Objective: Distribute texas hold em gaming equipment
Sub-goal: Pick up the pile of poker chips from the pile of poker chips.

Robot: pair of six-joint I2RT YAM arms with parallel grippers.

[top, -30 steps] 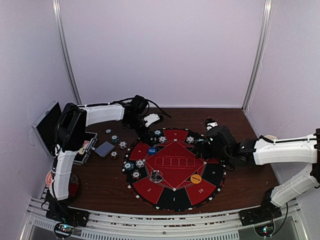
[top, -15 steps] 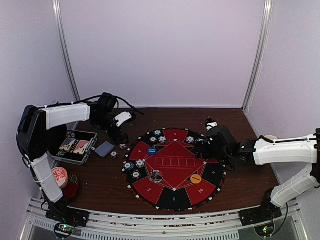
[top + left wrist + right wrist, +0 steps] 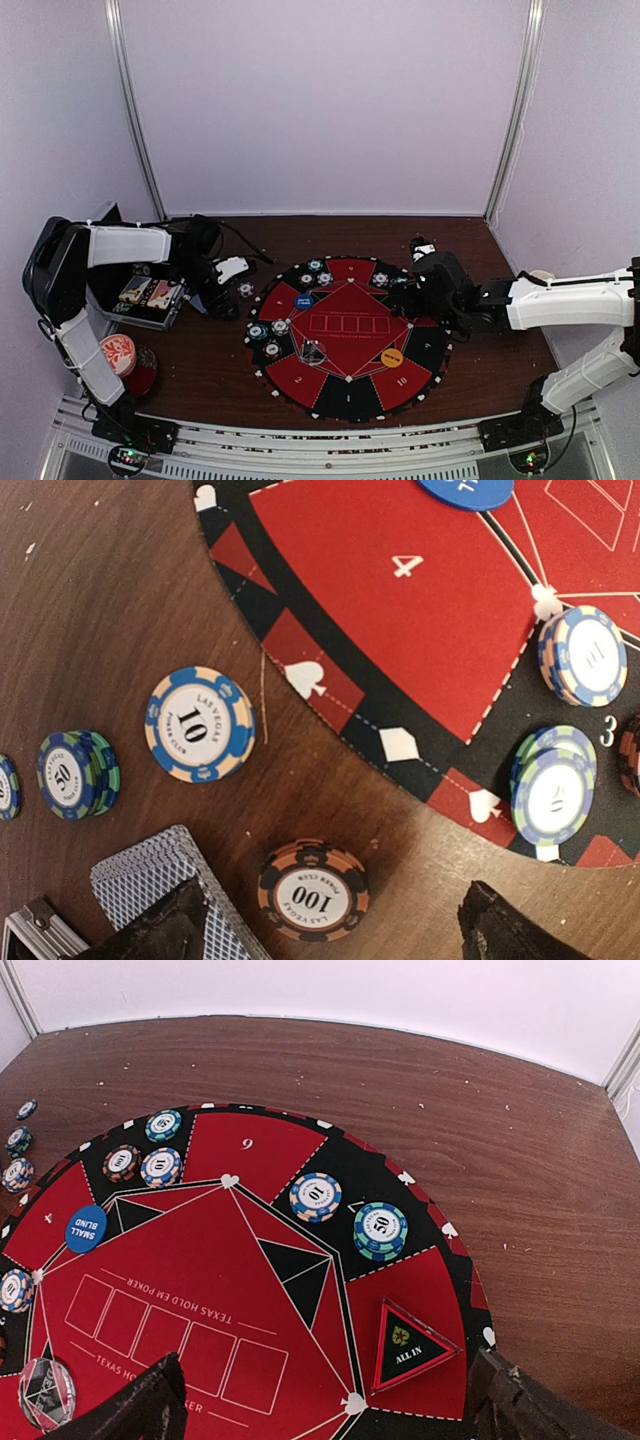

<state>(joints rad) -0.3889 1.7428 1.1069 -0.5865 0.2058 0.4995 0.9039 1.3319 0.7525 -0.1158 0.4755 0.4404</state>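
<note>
Far left: open metal case [image 3: 150,300] with cards inside, and a red-and-white disc [image 3: 118,353] by the front edge. Neither touched.

Left gripper [image 3: 330,935]: spread wide, gripping nothing, low over bare wood just off the mat [image 3: 400,610]. Flat on the table between the fingertips: orange 100 chip [image 3: 313,890]. Right against one fingertip [image 3: 165,935]: grey-blue card deck [image 3: 165,870], slightly fanned. Further out: 50 stack [image 3: 78,773] and single 10 chip [image 3: 200,725].

On the mat: chips at several seats, blue button [image 3: 304,300] upper left, orange button [image 3: 392,356] lower right.

Right gripper [image 3: 330,1405]: fully spread, empty, hovering over the mat's right half, near a 10 chip [image 3: 316,1197] and a 50 chip [image 3: 380,1230].

Risks, as judged:
- Could snag the deck on closing and smear cards across the wood, given that fingertip's contact.
- Could squirt the 100 chip sideways. Thin, flat, little edge to pinch.
- Could catch the mat's rim on the way in and shift the seated stacks.
- On the right, a low sweep could knock over the two nearby chips.

Surface: dark wood-grain table [image 3: 520,1110], light specks, no visible lip. Room: plain pale walls, metal corner posts, aluminium rail at the near edge.
</note>
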